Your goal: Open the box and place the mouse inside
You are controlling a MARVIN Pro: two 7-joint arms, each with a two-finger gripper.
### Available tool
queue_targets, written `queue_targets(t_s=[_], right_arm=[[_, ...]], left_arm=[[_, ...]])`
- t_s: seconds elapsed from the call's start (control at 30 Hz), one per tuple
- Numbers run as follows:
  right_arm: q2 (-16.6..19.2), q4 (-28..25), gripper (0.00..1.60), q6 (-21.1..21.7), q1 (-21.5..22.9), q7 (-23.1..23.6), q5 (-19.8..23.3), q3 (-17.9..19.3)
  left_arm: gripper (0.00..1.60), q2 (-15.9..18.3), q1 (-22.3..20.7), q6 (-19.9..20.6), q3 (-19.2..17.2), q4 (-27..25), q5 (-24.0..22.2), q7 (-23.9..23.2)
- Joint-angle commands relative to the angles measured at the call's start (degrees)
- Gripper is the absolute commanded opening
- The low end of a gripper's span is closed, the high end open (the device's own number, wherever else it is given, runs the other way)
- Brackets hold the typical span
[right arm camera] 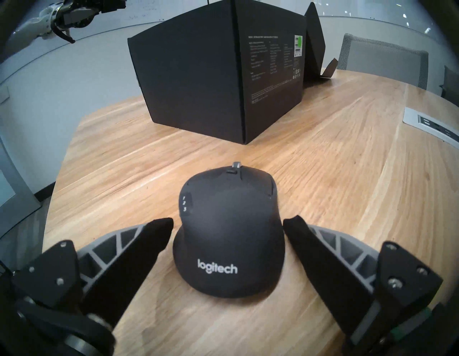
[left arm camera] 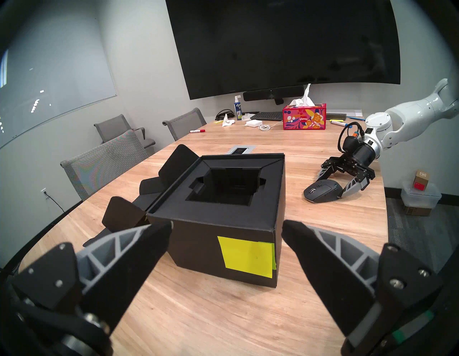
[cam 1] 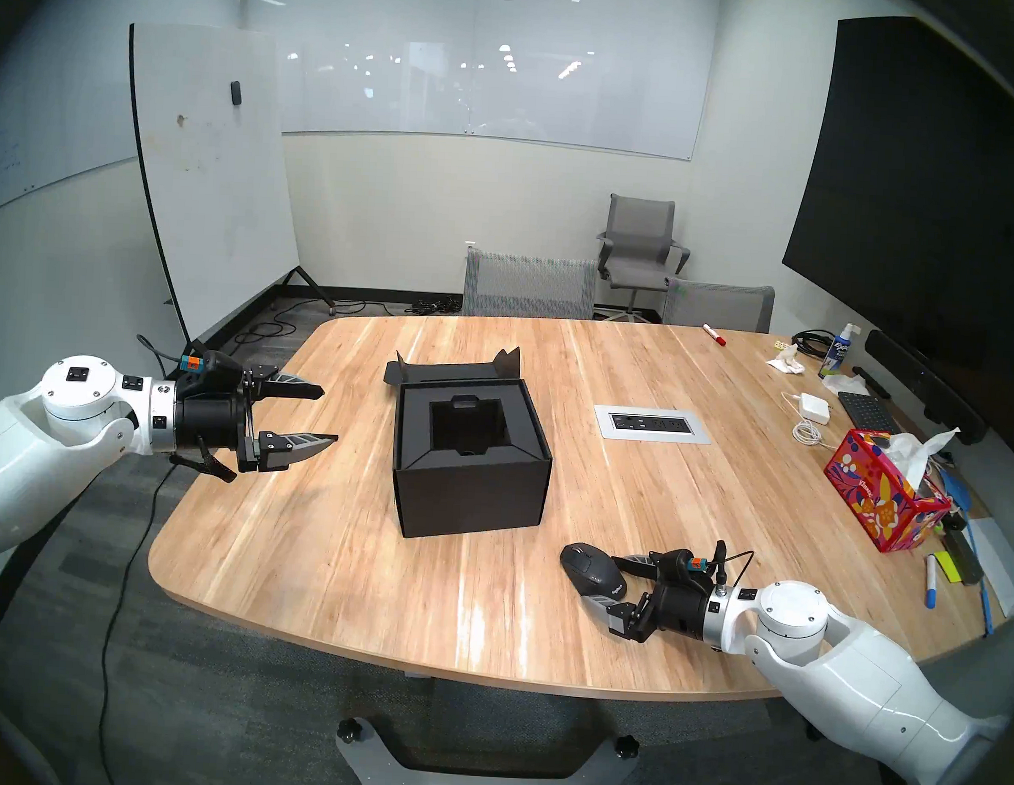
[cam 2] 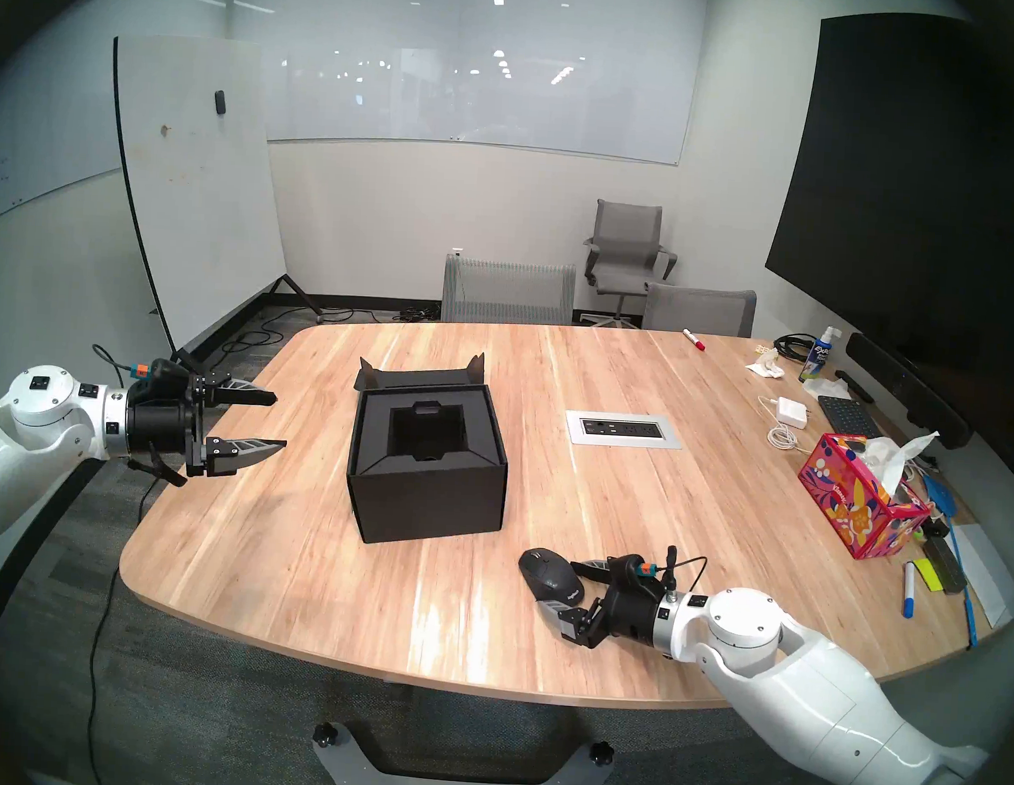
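Right end effector (right arm camera: 228,225) open, straddling mouse (right arm camera: 227,232) near table (cam 1: 721,511) front edge. Left end effector (cam 1: 323,415) open beside opened box (cam 1: 468,463).

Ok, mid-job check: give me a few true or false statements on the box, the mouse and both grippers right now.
1. The box has its lid folded back. True.
2. The mouse sits inside the box's recess. False: it lies on the table, between the open fingers of the right gripper.
3. The right gripper is clamped on the mouse. False: gaps show on both sides.
4. The left gripper is open and holds nothing. True.
5. A yellow sticky note is on the box's side. True.
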Motion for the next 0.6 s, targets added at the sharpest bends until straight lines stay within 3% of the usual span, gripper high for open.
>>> queue_targets(t_s=[0.0,0.57], right_arm=[[-0.3,-0.5,0.0,-0.4,1.2,0.2,-0.3,0.2],[4.6,-9.6,0.0,3.3,-1.2,-2.6,0.2,4.5]], left_arm=[[1.6,0.2,-0.5,-0.2,-0.7,-0.2,-0.5,-0.1],[1.6,0.2,-0.6,-0.3,-0.6,-0.2,-0.4,0.0]])
